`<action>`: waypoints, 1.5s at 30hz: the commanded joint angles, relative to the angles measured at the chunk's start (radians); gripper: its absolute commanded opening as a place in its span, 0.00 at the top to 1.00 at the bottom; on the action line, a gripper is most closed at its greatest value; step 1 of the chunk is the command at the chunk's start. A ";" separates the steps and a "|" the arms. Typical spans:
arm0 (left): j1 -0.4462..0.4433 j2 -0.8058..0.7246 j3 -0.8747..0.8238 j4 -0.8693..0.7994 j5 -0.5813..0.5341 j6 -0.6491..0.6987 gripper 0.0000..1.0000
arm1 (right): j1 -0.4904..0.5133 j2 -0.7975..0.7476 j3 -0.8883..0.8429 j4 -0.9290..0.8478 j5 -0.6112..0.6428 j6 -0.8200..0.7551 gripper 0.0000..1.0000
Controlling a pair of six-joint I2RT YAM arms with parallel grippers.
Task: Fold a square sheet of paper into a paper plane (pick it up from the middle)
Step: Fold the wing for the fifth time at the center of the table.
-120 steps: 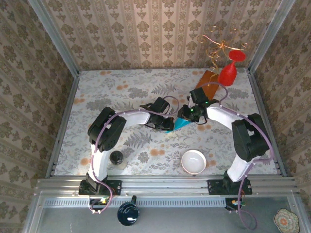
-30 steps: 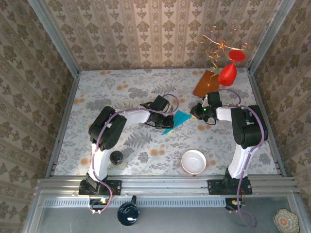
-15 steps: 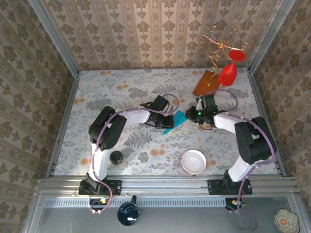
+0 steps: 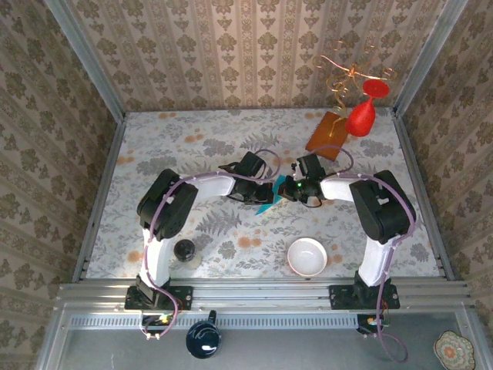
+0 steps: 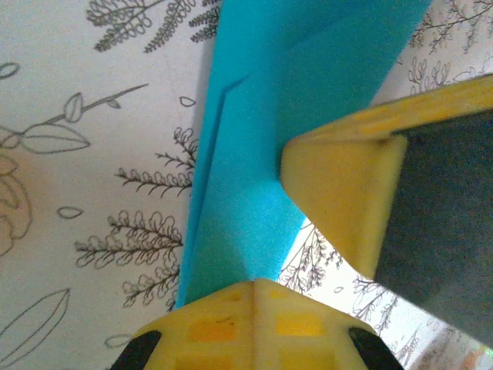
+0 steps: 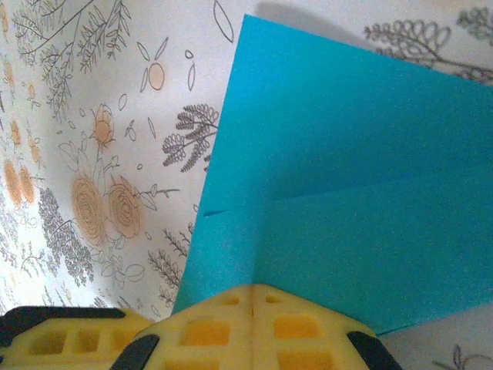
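Left gripper [image 5: 253, 285], fingers together, is pinching the folded teal sheet of paper [image 5: 246, 193] stretching ahead of it; right gripper [image 6: 253, 290] is clamping the same sheet just alongside.

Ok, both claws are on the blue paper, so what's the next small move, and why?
Probably drag the right claw slowly along the folded edge to sharpen the crease, while the left claw holds. Both are shut on the paper, which shows overlapping folded layers.
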 commanded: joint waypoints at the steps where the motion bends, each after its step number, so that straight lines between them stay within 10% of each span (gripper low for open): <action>1: 0.014 -0.066 -0.026 0.056 0.061 0.010 0.97 | -0.020 0.062 0.024 -0.104 0.013 -0.066 0.94; 45: -0.003 -0.088 -0.170 -0.199 0.000 0.055 0.99 | -0.056 0.146 0.162 -0.367 0.082 -0.177 0.97</action>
